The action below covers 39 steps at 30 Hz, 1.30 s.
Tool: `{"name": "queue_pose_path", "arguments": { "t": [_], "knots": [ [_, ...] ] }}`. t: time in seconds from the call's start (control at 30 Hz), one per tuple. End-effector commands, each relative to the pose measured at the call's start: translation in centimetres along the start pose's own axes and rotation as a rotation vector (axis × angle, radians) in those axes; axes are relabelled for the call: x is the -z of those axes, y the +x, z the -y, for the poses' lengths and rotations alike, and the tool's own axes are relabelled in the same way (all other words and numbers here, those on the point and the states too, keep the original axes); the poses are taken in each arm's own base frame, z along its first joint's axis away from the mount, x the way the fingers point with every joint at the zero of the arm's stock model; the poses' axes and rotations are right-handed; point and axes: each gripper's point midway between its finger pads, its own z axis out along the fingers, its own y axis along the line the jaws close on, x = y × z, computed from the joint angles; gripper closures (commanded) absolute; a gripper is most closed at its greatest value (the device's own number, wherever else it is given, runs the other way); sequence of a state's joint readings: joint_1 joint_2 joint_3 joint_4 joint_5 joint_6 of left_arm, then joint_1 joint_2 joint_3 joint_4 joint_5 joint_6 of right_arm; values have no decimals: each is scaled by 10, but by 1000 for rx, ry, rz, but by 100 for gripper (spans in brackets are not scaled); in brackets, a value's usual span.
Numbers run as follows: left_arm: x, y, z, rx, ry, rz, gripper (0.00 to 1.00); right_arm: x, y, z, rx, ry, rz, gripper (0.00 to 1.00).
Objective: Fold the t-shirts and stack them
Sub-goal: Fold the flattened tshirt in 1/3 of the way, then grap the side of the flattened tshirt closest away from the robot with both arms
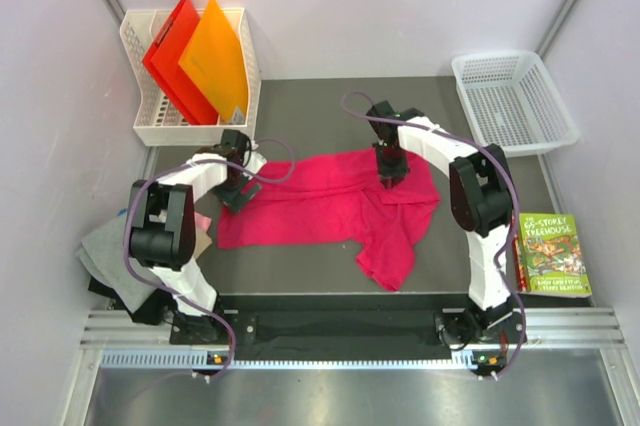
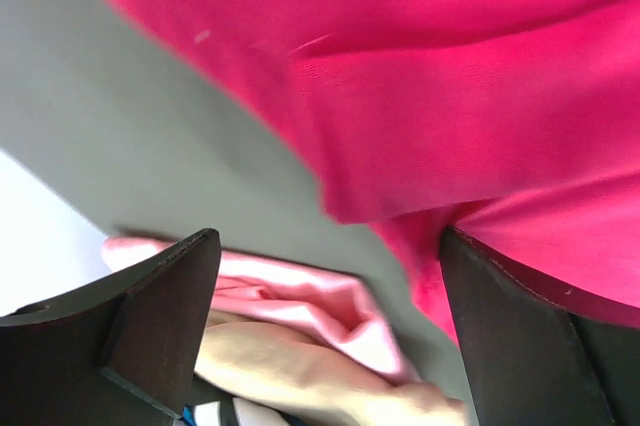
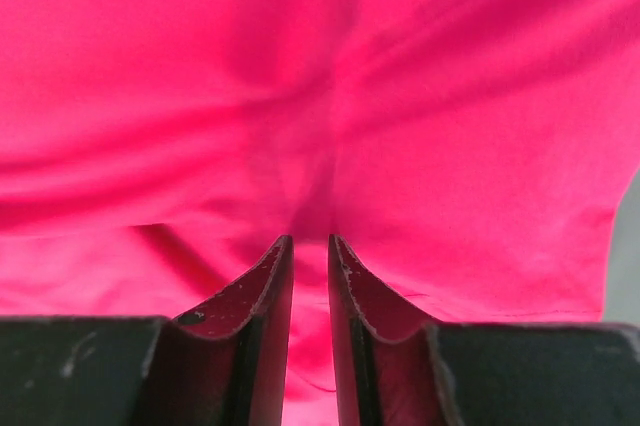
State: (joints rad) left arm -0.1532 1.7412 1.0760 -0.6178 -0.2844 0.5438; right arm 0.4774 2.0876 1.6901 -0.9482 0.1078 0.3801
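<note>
A large magenta t-shirt (image 1: 330, 206) lies spread and rumpled on the dark table (image 1: 300, 106). My right gripper (image 1: 388, 174) is at its far right part. In the right wrist view that gripper (image 3: 310, 241) is nearly shut, empty, just above the magenta cloth (image 3: 320, 76), with creases running toward the tips. My left gripper (image 1: 238, 191) hovers open at the shirt's left edge. In the left wrist view its jaws (image 2: 328, 236) stand wide, with nothing between them. The magenta hem (image 2: 450, 96) lies ahead of them. Folded pale pink (image 2: 300, 301) and tan (image 2: 290, 366) shirts lie below. A grey shirt (image 1: 105, 256) lies at the table's left edge.
A white rack (image 1: 150, 131) holding a red folder (image 1: 170, 56) and an orange folder (image 1: 215, 56) stands at the back left. A white mesh basket (image 1: 512, 101) sits at the back right. A green-covered book (image 1: 550, 254) lies near the right arm's base.
</note>
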Motion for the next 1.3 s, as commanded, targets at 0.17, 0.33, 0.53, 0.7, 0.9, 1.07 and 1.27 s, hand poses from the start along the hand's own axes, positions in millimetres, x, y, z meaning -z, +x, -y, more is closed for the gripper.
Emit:
{"name": "queue_pose_path", "arguments": {
  "t": [0.17, 0.33, 0.53, 0.7, 0.9, 1.07, 1.27],
  "knots": [
    [3, 21, -25, 47, -43, -20, 6, -16, 12, 4, -36, -1, -9, 80],
    [45, -3, -33, 106, -9, 84, 5, 1, -12, 12, -8, 47, 61, 81],
    [103, -28, -26, 119, 87, 169, 4, 80, -47, 8, 4, 7, 221, 66],
    [121, -5, 5, 45, 142, 153, 4, 119, 3, 10, 3, -37, 200, 58],
    [97, 49, 39, -20, 148, 42, 4, 120, 120, 6, 37, -100, 46, 55],
    [76, 67, 52, -11, 135, 14, 4, 113, 194, 0, 28, -185, -55, 52],
    [55, 68, 54, 12, 101, 1, 4, 92, 234, -8, -28, -257, -98, 47]
  ]
}}
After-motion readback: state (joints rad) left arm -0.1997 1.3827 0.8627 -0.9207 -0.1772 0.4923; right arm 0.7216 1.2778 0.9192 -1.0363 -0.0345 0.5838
